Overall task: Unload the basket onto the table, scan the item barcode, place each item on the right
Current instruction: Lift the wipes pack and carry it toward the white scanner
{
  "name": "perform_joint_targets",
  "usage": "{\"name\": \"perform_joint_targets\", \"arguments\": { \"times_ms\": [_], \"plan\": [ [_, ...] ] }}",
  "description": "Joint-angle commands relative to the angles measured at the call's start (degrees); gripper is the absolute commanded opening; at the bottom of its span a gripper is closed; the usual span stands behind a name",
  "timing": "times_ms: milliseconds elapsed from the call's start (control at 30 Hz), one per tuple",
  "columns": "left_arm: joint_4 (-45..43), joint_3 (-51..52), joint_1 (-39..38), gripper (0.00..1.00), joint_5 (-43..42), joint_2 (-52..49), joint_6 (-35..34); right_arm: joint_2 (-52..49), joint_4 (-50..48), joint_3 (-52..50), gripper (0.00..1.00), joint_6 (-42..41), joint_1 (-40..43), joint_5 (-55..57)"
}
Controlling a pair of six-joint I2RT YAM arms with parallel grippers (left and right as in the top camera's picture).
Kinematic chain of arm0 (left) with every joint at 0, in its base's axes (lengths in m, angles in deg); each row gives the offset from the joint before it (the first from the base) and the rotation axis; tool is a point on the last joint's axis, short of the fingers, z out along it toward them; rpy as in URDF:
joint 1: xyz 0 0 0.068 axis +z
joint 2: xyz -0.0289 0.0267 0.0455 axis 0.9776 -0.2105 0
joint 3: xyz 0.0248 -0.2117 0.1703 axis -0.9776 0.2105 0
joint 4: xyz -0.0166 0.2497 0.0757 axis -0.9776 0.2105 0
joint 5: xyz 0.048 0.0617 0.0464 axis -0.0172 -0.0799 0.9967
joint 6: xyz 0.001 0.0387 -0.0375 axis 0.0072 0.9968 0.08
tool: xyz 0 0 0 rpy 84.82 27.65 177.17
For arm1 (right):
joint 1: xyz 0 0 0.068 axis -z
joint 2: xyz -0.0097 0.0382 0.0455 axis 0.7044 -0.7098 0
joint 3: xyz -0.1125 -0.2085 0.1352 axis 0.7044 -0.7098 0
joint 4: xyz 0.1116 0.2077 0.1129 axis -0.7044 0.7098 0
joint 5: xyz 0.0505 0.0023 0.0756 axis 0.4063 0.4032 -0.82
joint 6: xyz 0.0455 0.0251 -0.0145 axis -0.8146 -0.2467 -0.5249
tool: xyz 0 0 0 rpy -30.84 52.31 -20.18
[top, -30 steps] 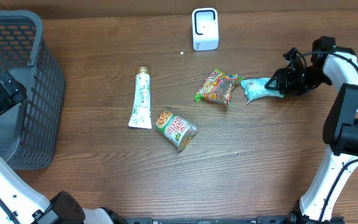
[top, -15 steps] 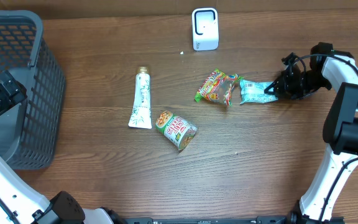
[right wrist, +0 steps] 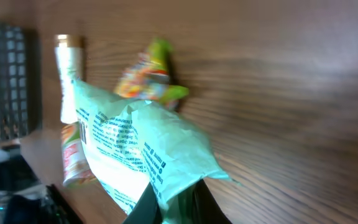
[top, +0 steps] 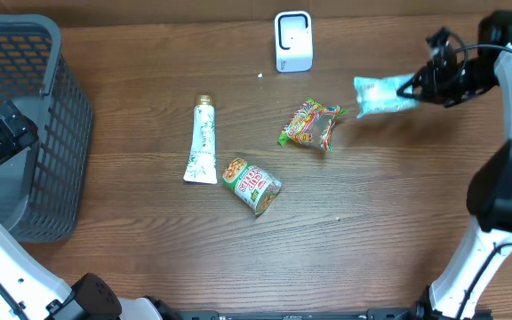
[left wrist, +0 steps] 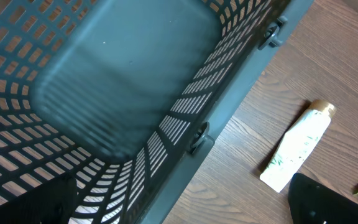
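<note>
Right tool (top: 409, 89) pinches pale packet (top: 377, 95) by one sealed end, shut tight, held clear of table (top: 372, 231), right of scanner (top: 292, 41). Judged light, limp, crinkly; end-seam hold suits, though body may droop.

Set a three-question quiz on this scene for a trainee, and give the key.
1. True or false: the right arm's fingers are shut on the pale green printed plastic packet.
2. Which lies nearest the grey plastic mesh basket? A) the white squeeze tube with a gold cap B) the pale green packet C) the white box-shaped scanner
3. Fill in: the left arm's fingers stand ___ over the basket.
Key: 1 true; 2 A; 3 open.
</note>
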Motion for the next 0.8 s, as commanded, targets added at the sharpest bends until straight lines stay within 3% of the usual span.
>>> {"name": "perform_joint_targets", "arguments": {
  "times_ms": [0,100,300,467,633,767],
  "plan": [
    [-0.07,-0.11,0.2,1.0,-0.24,0.09,0.94,5.44,0.87,1.77,0.04,6.19,-4.57,-4.72],
    [-0.07,-0.11,0.2,1.0,-0.24,0.09,0.94,6.27,2.71,1.77,0.04,11.3,-9.05,-6.54],
    [-0.07,-0.11,0.2,1.0,-0.26,0.09,0.92,6.4,2.4,1.77,0.04,10.93,-11.43,-7.21],
    [-0.04,-0.11,0.2,1.0,-0.24,0.09,0.94,6.93,-2.97,1.79,0.04,-2.4,-11.39,-5.81],
    [-0.04,-0.11,0.2,1.0,-0.24,0.09,0.94,10.05,-9.94,3.56,0.04,-19.39,-13.86,12.52],
    [-0.07,-0.11,0.2,1.0,-0.24,0.09,0.94,10.49,-9.33,13.07,0.03,-23.23,-17.79,26.08]
  ]
}}
